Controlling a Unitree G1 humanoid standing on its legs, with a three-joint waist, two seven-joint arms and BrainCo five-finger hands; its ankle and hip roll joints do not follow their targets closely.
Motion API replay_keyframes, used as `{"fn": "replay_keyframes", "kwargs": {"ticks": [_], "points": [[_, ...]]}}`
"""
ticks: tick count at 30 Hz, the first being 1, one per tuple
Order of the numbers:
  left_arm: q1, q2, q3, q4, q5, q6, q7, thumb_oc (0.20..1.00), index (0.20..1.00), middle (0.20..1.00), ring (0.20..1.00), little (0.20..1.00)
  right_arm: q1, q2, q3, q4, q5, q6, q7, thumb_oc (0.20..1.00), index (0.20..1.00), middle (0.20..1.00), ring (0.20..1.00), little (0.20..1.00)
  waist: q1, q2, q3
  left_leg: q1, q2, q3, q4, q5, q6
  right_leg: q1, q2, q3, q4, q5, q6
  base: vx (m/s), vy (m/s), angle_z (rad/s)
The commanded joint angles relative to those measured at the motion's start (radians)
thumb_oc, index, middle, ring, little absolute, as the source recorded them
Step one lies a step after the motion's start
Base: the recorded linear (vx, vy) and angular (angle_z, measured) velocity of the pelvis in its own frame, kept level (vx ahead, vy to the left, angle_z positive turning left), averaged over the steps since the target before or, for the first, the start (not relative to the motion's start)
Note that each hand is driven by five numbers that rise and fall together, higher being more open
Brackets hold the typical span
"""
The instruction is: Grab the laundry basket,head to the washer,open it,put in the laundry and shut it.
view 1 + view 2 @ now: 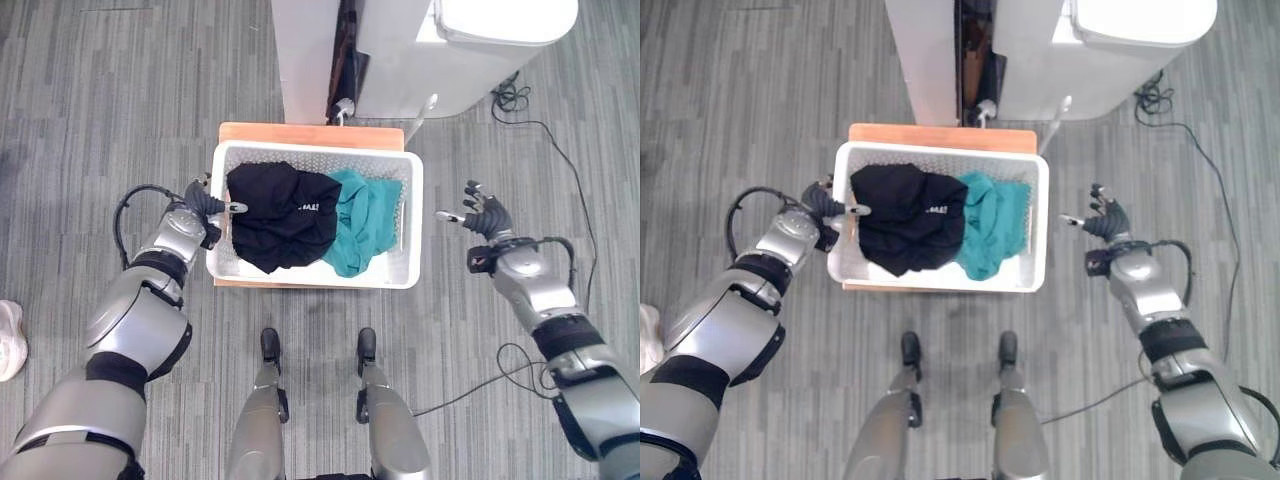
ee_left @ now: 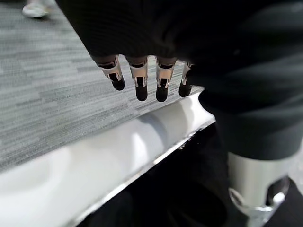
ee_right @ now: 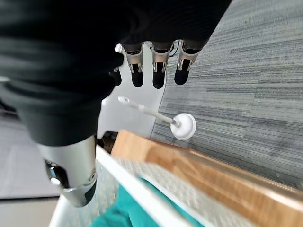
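So we're standing right over the laundry basket point(image 1: 315, 275), a white perforated one sitting on a wooden table raised above the grey floor. Inside it we've got a black garment point(image 1: 280, 215) piled on the left half and a teal garment point(image 1: 362, 220) bunched up on the right, touching each other in the middle. Our left hand point(image 1: 207, 205) is at the basket's left rim, thumb reaching in over the edge toward the black garment; in the left wrist view the fingers point(image 2: 141, 82) hang fairly straight just past the white rim, not wrapped around it as far as we can tell, though that view is a bit murky, so take it with some salt. Our right hand point(image 1: 485, 215) is off to the right of the basket, clearly apart from it, fingers spread loose with nothing in them. Past the basket on the far side stands the washer point(image 1: 470, 50), a white unit, with a white panel point(image 1: 305, 55) next to it on the left and a dark gap between them. A white stick with a round end point(image 3: 182, 126) stands upright on the floor just beyond the table's far right corner. At the far left edge we can see somebody's white shoe point(image 1: 10, 338).
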Motion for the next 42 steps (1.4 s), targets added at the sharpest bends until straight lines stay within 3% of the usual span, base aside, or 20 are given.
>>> {"fn": "replay_keyframes", "kwargs": {"ticks": [1,4,6,10,19,20,21,23,24,25,27,33,42], "points": [[-0.082,-0.002,0.043,0.091,0.004,-0.017,0.02,1.0,1.0,1.0,1.0,1.0,-0.089,0.044,0.018,0.079,-0.03,-0.019,0.001,1.0,1.0,1.0,1.0,1.0,0.035,-0.017,-0.001,-0.106,0.037,-0.03,0.084,-0.039,0.005,-0.071,-0.066,-0.039,0.09,-0.028,0.03,0.0,0.0,0.0],[-0.102,-0.023,0.031,0.104,-0.024,-0.006,0.012,1.0,1.0,1.0,1.0,1.0,-0.25,0.141,0.111,0.284,-0.052,0.011,0.007,1.0,1.0,1.0,1.0,1.0,0.041,-0.021,0.016,-0.123,0.037,-0.028,0.084,-0.032,0.005,-0.085,-0.064,-0.046,0.085,-0.018,0.028,-0.02,0.013,-0.02],[-0.103,-0.022,0.032,0.104,-0.024,-0.006,0.012,1.0,1.0,1.0,1.0,1.0,-0.253,0.142,0.112,0.287,-0.051,0.01,0.008,1.0,1.0,1.0,1.0,1.0,0.04,-0.021,0.016,-0.124,0.037,-0.028,0.084,-0.032,0.005,-0.086,-0.064,-0.046,0.086,-0.018,0.028,-0.01,0.007,-0.02],[-0.144,-0.046,-0.002,0.132,-0.045,0.011,0.005,1.0,1.0,1.0,1.0,1.0,-0.405,0.257,0.182,0.618,-0.054,0.061,0.04,1.0,1.0,1.0,1.0,1.0,0.055,-0.034,0.035,-0.148,0.039,-0.033,0.087,-0.024,0.002,-0.098,-0.063,-0.057,0.084,-0.01,0.026,0.0,0.0,0.0],[-0.184,-0.086,-0.029,0.107,-0.042,0.012,0.005,1.0,1.0,1.0,1.0,1.0,-0.475,0.286,0.226,0.866,-0.156,0.11,0.08,1.0,1.0,1.0,1.0,1.0,0.082,-0.027,0.06,-0.183,0.029,-0.051,0.092,-0.02,-0.001,-0.102,-0.067,-0.087,0.084,-0.008,0.027,0.0,-0.011,0.07],[-0.187,-0.094,-0.035,0.105,-0.036,0.012,0.003,0.799,0.799,0.799,0.799,0.799,-0.478,0.286,0.228,0.89,-0.173,0.116,0.088,1.0,1.0,1.0,1.0,1.0,0.085,-0.025,0.062,-0.189,0.028,-0.053,0.094,-0.019,-0.002,-0.102,-0.067,-0.09,0.083,-0.008,0.027,0.01,-0.011,0.1],[-0.187,-0.101,-0.039,0.103,-0.032,0.012,0.001,0.507,0.507,0.507,0.507,0.507,-0.473,0.285,0.224,0.906,-0.18,0.119,0.091,1.0,1.0,1.0,1.0,1.0,0.088,-0.024,0.062,-0.192,0.026,-0.056,0.094,-0.019,-0.002,-0.102,-0.067,-0.092,0.082,-0.009,0.027,0.02,-0.016,0.15],[-0.185,-0.11,-0.044,0.091,-0.02,0.008,-0.002,0.2,0.2,0.2,0.2,0.2,-0.465,0.288,0.224,0.925,-0.188,0.122,0.101,1.0,1.0,1.0,1.0,1.0,0.092,-0.025,0.066,-0.2,0.025,-0.063,0.097,-0.019,-0.002,-0.103,-0.067,-0.098,0.083,-0.009,0.026,0.03,-0.029,0.2],[-0.178,-0.113,-0.071,0.083,0.03,0.007,-0.016,0.2,0.2,0.2,0.2,0.2,-0.456,0.281,0.219,0.936,-0.184,0.118,0.106,0.677,0.677,0.677,0.677,0.677,0.095,-0.024,0.068,-0.21,0.025,-0.067,0.1,-0.02,-0.002,-0.106,-0.066,-0.101,0.084,-0.009,0.026,0.02,-0.026,0.15],[-0.178,-0.113,-0.071,0.083,0.03,0.007,-0.016,0.2,0.2,0.2,0.2,0.2,-0.456,0.281,0.219,0.936,-0.184,0.118,0.106,0.589,0.589,0.589,0.589,0.589,0.095,-0.024,0.068,-0.21,0.025,-0.067,0.1,-0.02,-0.002,-0.107,-0.066,-0.101,0.084,-0.009,0.026,0.02,-0.01,0.09],[-0.171,-0.093,-0.138,0.058,0.146,-0.008,-0.012,0.2,0.2,0.2,0.2,0.2,-0.446,0.271,0.202,0.93,-0.139,0.1,0.105,0.2,0.2,0.2,0.2,0.2,0.098,-0.026,0.073,-0.22,0.026,-0.074,0.107,-0.024,-0.001,-0.111,-0.063,-0.102,0.082,-0.009,0.027,0.03,-0.01,0.09],[-0.133,-0.033,-0.172,0.035,0.224,-0.019,-0.003,0.2,0.2,0.2,0.2,0.2,-0.428,0.257,0.215,0.857,-0.081,0.059,0.099,0.2,0.2,0.2,0.2,0.2,0.094,-0.034,0.075,-0.224,0.033,-0.073,0.105,-0.026,-0.001,-0.121,-0.058,-0.096,0.081,-0.011,0.027,0.01,-0.003,0.01],[-0.104,0.007,-0.169,0.031,0.219,-0.013,0.013,0.2,0.2,0.2,0.2,0.2,-0.436,0.246,0.238,0.688,-0.016,0.023,0.061,0.2,0.2,0.2,0.2,0.2,0.071,-0.05,0.074,-0.229,0.043,-0.065,0.143,-0.048,0.0,-0.131,-0.049,-0.07,0.087,-0.014,0.025,-0.01,0.007,-0.04]]}}
